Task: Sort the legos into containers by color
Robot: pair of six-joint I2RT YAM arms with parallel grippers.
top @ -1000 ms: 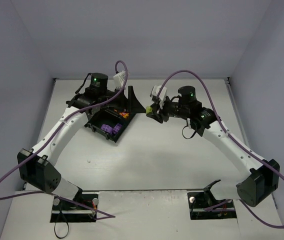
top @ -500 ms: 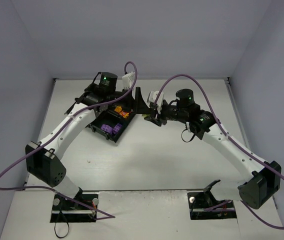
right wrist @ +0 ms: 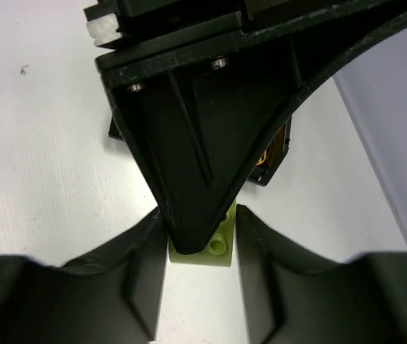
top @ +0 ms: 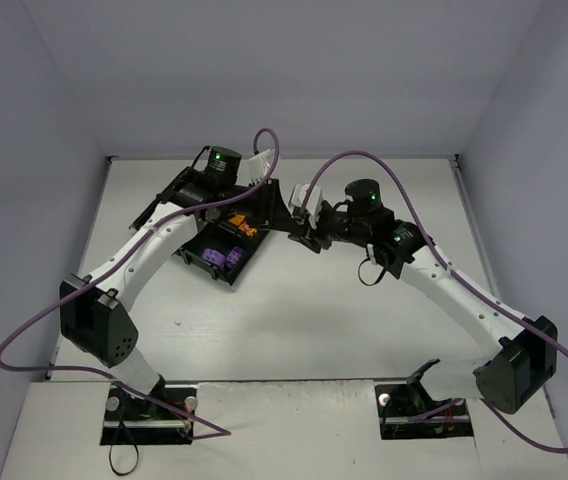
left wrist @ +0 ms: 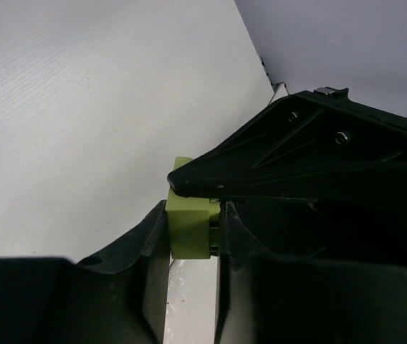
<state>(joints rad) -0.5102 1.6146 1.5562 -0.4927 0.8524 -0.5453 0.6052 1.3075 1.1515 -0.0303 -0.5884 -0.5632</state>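
Both arms are extended over the table (top: pixel 294 320). The left gripper (top: pixel 292 222) and right gripper (top: pixel 309 236) are seen tip to tip, just beside the right corner of the black tray (top: pixel 200 267). Jaw state can't be told from above. Purple bricks (top: pixel 222 258) are seen in the nearer visible compartment, orange bricks (top: pixel 244 228) in the one behind it. The rest of the tray is covered by the left arm (top: pixel 154 245). Purple cables (top: pixel 364 155) are looped over both arms.

Lime-green lego (left wrist: pixel 189 229) pinched in jaws, beside black tray (top: pixel 200 266).
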